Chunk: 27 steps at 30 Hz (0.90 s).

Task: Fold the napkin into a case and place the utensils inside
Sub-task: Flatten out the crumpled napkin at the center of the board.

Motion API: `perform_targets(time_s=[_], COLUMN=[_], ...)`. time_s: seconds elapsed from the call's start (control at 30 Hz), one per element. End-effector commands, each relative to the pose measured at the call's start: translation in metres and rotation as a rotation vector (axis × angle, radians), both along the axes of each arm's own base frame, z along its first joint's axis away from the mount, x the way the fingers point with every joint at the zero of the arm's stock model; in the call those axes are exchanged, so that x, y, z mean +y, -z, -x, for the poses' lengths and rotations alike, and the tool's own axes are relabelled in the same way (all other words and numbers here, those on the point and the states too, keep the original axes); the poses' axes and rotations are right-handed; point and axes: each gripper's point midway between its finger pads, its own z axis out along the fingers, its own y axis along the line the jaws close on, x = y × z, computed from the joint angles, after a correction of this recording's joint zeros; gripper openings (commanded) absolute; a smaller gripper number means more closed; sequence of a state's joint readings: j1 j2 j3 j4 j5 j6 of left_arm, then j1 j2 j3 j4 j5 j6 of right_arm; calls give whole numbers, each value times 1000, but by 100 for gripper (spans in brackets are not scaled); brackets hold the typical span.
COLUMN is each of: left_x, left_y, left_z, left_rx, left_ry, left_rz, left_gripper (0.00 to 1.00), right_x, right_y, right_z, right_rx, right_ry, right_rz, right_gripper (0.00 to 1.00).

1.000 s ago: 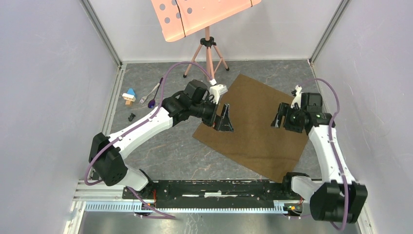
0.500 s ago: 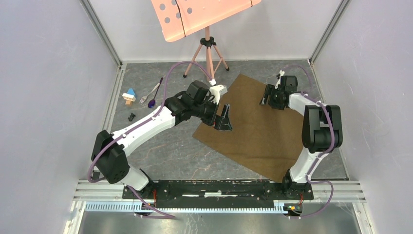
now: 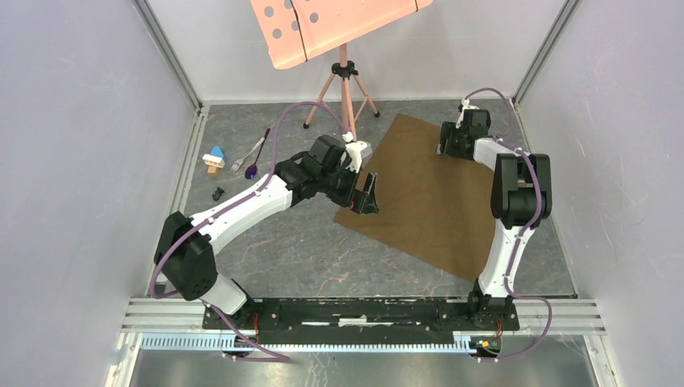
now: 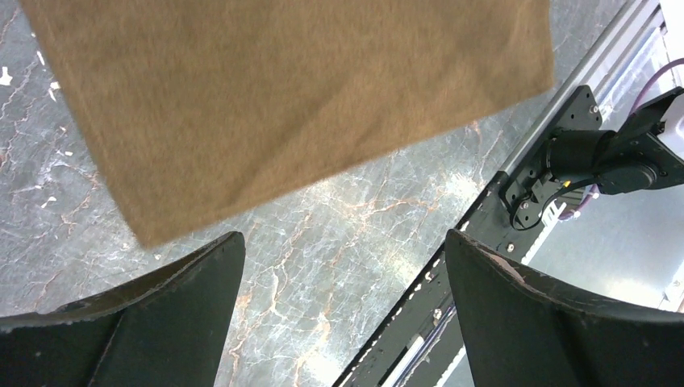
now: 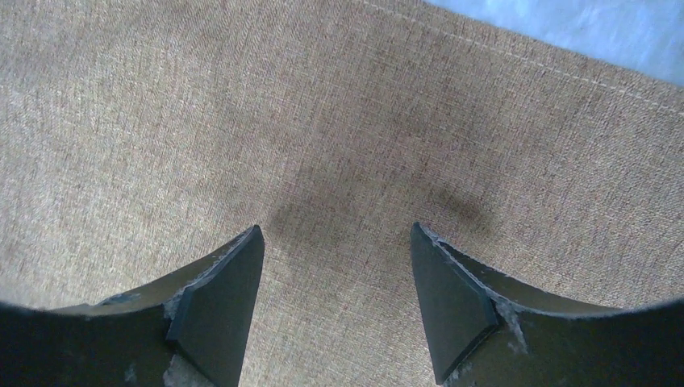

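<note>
Grey marbled desk [image 3: 274,250] carries the napkin [image 3: 427,201] flat, right of centre. Left tool [image 3: 367,196], spread, hovers at its left corner. Right tool [image 3: 446,145], also spread, sits seemingly just over the far edge. Best to pinch hem only, both sides together.

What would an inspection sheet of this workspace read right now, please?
Surface: grey marbled table.
Job's things: napkin flat, unfolded; fork and spoon together at far left, off the napkin.
Clutter: toy block and black piece beside them.
Grippers: left gripper open at the napkin's left corner; right gripper open over the napkin, near its far edge.
Cables: purple cables looping off both arms.
Surroundings: pink stand at the back; grey walls.
</note>
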<state>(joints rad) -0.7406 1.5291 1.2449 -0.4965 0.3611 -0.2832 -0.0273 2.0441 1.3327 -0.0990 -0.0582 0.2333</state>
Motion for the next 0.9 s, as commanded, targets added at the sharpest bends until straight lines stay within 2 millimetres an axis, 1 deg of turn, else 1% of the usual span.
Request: perform_targets(time_s=[0.0, 0.1, 0.17, 0.2, 0.23, 0.3, 0.37, 0.4, 0.43, 0.5, 0.53, 0.57, 0.6, 0.67, 0.7, 0.73, 0.77, 0.8, 0.87], left_x=[3, 1, 0, 0, -1, -3, -5, -6, -8, -11, -12, -14, -15, -16, -16, -15, -15, -14, -12], left_y=[4, 7, 10, 12, 13, 15, 18, 18, 17, 14, 12, 8, 5, -2, -4, -8, -12, -16, -28], left_z=[-12, -13, -12, -12, -12, -11, -9, -9, -8, -4, -2, 0, 1, 4, 4, 5, 5, 6, 7], left_rx=[-50, -37, -26, -21, -18, -9, 6, 15, 23, 38, 46, 51, 58, 58, 57, 55, 52, 49, 32], left_ry=[4, 6, 10, 12, 14, 18, 24, 27, 29, 36, 40, 43, 42, 38, 32, 26, 21, 16, 11], left_rz=[-5, 4, 5, 5, 8, 13, 20, 27, 34, 60, 73, 90, 103, 129, 135, 142, 146, 151, 168], left_gripper=[100, 100, 100, 100, 100, 100, 100, 100, 100, 100, 100, 100, 100, 100, 100, 100, 100, 100, 100], right_x=[-18, -15, -12, -9, -7, 1, 9, 5, 9, 16, 16, 16, 11, 1, -4, -10, -14, -20, -36], right_y=[25, 25, 24, 22, 15, -4, -37, -56, -77, -110, -110, -115, -118, -126, -120, -123, -116, -114, -103], right_z=[-17, -41, -53, -57, -63, -71, -74, -72, -63, -36, -14, 11, 31, 79, 102, 122, 142, 162, 203], right_rx=[66, 44, 24, 13, -6, -41, -59, -61, -58, -71, -50, -41, -43, -46, -19, -14, 16, 38, 105], right_ry=[-89, -157, -181, -190, -220, -242, -245, -214, -197, -147, -120, -95, -69, -20, 0, 20, 31, 65, 185], right_rz=[109, 121, 115, 108, 115, 105, 127, 156, 178, 149, 130, 108, 120, 145, 161, 178, 190, 200, 209], right_gripper=[74, 73, 74, 74, 74, 74, 75, 75, 76, 78, 79, 81, 81, 83, 83, 84, 84, 84, 84])
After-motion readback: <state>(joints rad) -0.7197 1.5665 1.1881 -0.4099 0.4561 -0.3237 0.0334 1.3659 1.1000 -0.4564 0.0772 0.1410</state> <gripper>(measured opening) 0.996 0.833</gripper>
